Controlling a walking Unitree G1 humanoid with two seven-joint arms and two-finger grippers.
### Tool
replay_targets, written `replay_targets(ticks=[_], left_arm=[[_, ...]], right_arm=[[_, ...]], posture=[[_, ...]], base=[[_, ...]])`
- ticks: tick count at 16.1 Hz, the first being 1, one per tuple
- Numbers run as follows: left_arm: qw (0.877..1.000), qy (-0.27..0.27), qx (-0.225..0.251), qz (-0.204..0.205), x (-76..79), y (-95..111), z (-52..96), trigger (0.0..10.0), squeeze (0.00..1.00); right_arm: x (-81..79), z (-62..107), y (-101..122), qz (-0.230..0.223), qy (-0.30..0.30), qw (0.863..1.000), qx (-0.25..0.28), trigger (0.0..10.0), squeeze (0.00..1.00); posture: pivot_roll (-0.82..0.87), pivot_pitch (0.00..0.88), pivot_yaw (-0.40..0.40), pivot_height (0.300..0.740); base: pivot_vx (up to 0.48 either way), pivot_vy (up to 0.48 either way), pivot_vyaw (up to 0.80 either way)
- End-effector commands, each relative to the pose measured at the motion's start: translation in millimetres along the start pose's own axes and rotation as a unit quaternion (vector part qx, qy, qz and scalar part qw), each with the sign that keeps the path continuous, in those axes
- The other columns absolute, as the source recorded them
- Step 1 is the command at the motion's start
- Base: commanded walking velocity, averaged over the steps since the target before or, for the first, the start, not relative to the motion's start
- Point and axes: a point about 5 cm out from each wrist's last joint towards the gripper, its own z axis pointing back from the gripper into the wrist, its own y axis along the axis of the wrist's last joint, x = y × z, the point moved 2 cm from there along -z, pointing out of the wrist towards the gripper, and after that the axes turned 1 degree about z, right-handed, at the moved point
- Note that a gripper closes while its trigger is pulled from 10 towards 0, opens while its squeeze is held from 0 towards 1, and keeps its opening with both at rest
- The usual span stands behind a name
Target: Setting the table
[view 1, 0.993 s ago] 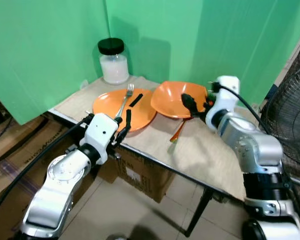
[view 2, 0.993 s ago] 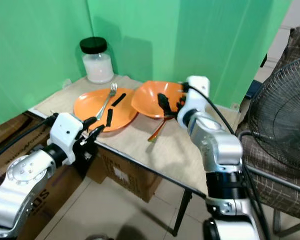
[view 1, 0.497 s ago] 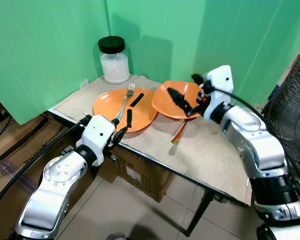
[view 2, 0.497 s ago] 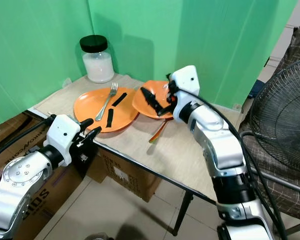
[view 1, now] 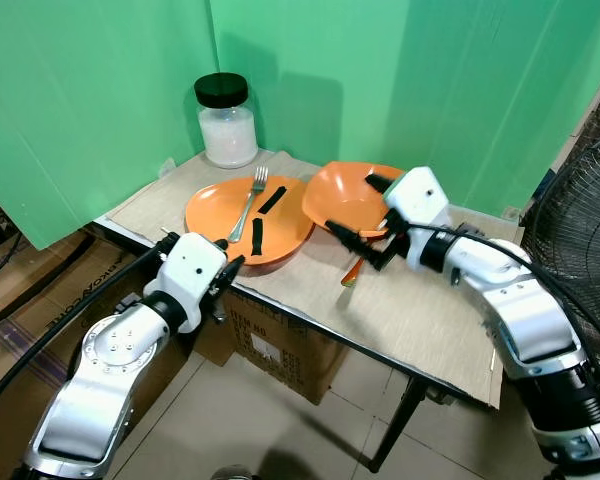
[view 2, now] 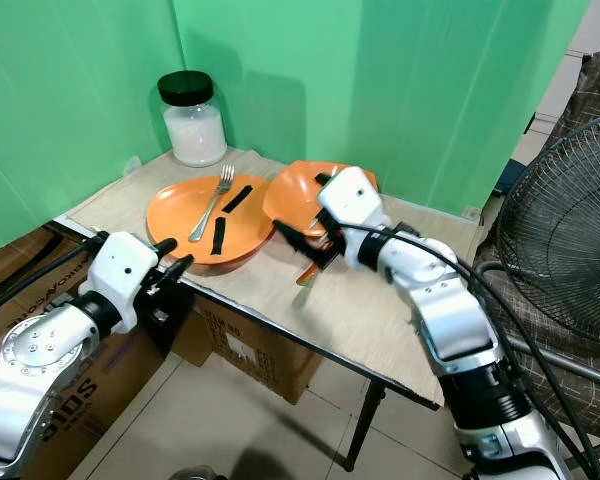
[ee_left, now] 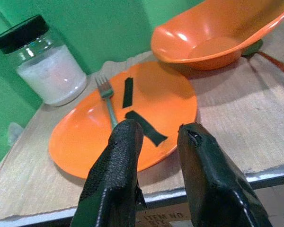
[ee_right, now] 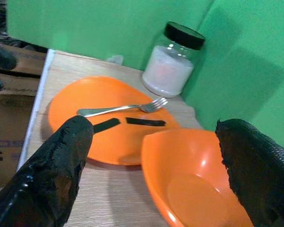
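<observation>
Left eye view: a small table [view 1: 420, 330] stands before a green backdrop [view 1: 100, 90]. An orange plate [view 1: 215, 215] lies at the table's near-left part, with a fork [view 1: 248, 203] resting across it, tines toward the far side. Two black strips [view 1: 260, 238] also lie on the plate. Just right of the plate stands an orange bowl [view 1: 345, 205], tilted, its rim close to the plate edge; contact cannot be confirmed. An orange spoon [view 1: 354, 267] lies on the table on the near side of the bowl, partly under the right gripper.

The right gripper [view 1: 358, 245] hangs well above the table over the bowl's near-right side, fingers spread wide and empty. In the right wrist view the two fingers [ee_right: 57, 165] frame the bowl [ee_right: 199, 179] and plate [ee_right: 92, 123]. Judged from this pose, the gripper is positioned to take either the bowl rim or the spoon; which one cannot be told.

The left gripper [view 1: 223, 272] sits at the table's near-left edge, just short of the plate. The left wrist view shows its fingers [ee_left: 116, 170] slightly apart, holding nothing, aimed at the plate [ee_left: 165, 92] and fork [ee_left: 106, 94].

A glass jar [view 1: 226, 122] with a black lid stands at the far-left corner, well apart from both grippers. A cardboard box [view 1: 280, 350] sits under the table. A fan [view 1: 580, 230] stands to the right, near the right arm; a wide swing of the elbow risks contact.
</observation>
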Motion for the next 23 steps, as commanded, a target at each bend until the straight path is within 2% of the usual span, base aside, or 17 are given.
replay_targets(ticks=[1,4,6,9,10,12,13,14,17,23], left_arm=[[1.000,0.010,-0.013,-0.003,-3.6,-5.3,2.3,10.0,0.00],[1.000,0.004,-0.010,-0.004,-2.2,-3.6,0.4,10.0,0.00],[0.999,-0.030,0.010,0.006,7.5,4.0,-0.5,10.0,0.00],[0.997,-0.074,0.018,0.031,19.0,7.2,1.2,10.0,0.00],[0.996,-0.077,0.016,0.031,20.0,6.7,1.5,10.0,0.00],[0.996,-0.084,0.010,0.032,22.1,4.8,2.4,10.0,0.00],[0.995,-0.088,0.009,0.034,22.5,4.8,2.9,10.0,0.00],[0.995,-0.091,0.011,0.039,22.7,5.9,3.4,10.0,0.00],[0.993,-0.103,0.007,0.050,24.4,5.3,7.0,10.0,0.00],[0.993,-0.108,0.002,0.053,23.6,4.0,8.7,10.0,0.00]], right_arm=[[-4.7,0.8,0.3,0.018,0.011,1.000,-0.002,10.0,0.00],[-8.4,-6.2,-12.4,0.065,0.009,0.997,-0.046,10.0,0.00],[-4.6,-17.7,-17.3,0.072,-0.004,0.995,-0.063,10.0,0.00],[-6.8,-23.9,-26.8,0.135,0.031,0.985,-0.103,2.0,0.00],[-7.3,-24.2,-28.4,0.144,0.036,0.983,-0.110,2.0,0.00],[-6.6,-26.8,-35.6,0.175,0.049,0.974,-0.132,1.3,0.00],[-4.0,-27.9,-41.1,0.192,0.051,0.968,-0.151,0.2,0.00],[-1.5,-28.0,-44.7,0.197,0.049,0.965,-0.164,0.0,0.00],[6.8,-30.2,-46.9,0.202,0.029,0.963,-0.177,0.0,0.00],[8.6,-39.1,-56.1,0.261,0.043,0.942,-0.204,0.0,0.00]], posture=[[0.14,0.000,0.024,0.740],[0.13,0.000,0.035,0.740],[0.13,0.000,0.036,0.740],[0.13,0.000,0.034,0.740],[0.13,0.000,0.035,0.740],[0.13,0.000,0.035,0.740],[0.13,0.000,0.034,0.740],[0.14,0.000,0.033,0.740],[0.14,0.000,0.034,0.740],[0.13,0.000,0.031,0.740]], base=[[0.000,0.000,0.00],[0.000,0.000,0.00],[0.000,0.000,0.00],[0.000,0.000,0.00],[0.000,0.000,0.00],[0.000,0.000,0.00],[0.000,0.000,0.00],[0.000,0.000,0.00],[0.000,0.000,0.00],[0.000,0.000,0.00]])
